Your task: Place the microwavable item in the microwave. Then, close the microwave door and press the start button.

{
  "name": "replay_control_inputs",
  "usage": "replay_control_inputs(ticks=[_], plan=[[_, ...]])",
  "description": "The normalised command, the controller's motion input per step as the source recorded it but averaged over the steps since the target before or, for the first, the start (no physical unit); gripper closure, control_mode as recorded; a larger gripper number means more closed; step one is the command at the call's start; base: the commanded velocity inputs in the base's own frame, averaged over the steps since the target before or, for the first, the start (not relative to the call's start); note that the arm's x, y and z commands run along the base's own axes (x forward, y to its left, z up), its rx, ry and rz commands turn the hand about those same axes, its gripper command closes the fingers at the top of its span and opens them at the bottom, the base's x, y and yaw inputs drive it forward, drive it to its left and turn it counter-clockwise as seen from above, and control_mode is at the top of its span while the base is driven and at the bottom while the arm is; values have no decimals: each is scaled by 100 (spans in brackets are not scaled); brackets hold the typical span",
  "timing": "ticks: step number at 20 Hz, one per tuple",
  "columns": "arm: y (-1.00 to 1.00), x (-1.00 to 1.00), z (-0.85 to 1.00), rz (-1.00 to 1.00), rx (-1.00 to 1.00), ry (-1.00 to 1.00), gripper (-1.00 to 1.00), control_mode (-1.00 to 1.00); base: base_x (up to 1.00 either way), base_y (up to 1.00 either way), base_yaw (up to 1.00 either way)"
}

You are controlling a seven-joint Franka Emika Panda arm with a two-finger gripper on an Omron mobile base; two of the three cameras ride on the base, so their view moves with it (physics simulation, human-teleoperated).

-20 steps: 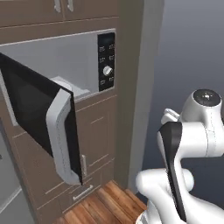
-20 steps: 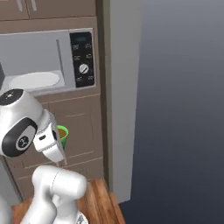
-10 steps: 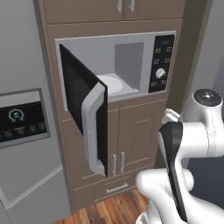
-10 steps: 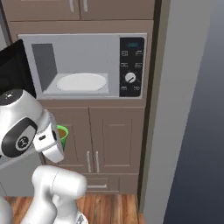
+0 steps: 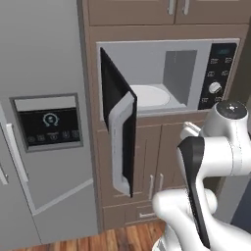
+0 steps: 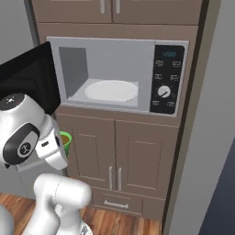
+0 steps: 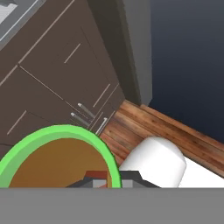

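1. So far the cup (image 6: 65,139) is in the robot's grasp: the jaws (image 7: 109,178) are closed tight on its near rim, as the hand view shows, with the green rim and brown contents just above the finger tips.
2. From the right base view the cup sits low beside the arm, in front of the cabinet doors (image 6: 117,153) and below the level of the microwave (image 6: 110,73) opening, well apart from it.
3. Inside, the microwave cavity holds a bare white turntable (image 5: 147,95); nothing has been placed on it.
4. Its door (image 5: 117,130) stands swung wide open to the left, edge-on in the left base view, with its silver handle (image 5: 117,142) facing the robot.
5. To the right of the cavity is the control panel (image 6: 167,80), with its knob and buttons, untouched as far as I can judge.
6. Next to the microwave on its left is the fridge (image 5: 44,122).
7. My reading: the pick is done. Left to do are lifting the cup to the turntable, releasing it, shutting the door and pressing start.
8. Watch point: the cup must go up and past the open door without tipping its contents.
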Motion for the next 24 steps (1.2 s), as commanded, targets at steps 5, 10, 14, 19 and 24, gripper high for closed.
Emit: replay_control_inputs(ticks=[5, 10, 14, 19, 24], plan=[[0, 0, 0, 0, 0, 0, 100, 100, 30, -29, 19], [0, 0, 0, 0, 0, 0, 100, 100, 41, -32, 16], [0, 0, 0, 0, 0, 0, 100, 100, 34, -22, 12], [0, 0, 0, 0, 0, 0, 100, 100, 8, -3, 3], [0, 0, 0, 0, 0, 0, 100, 100, 1, -2, 0]])
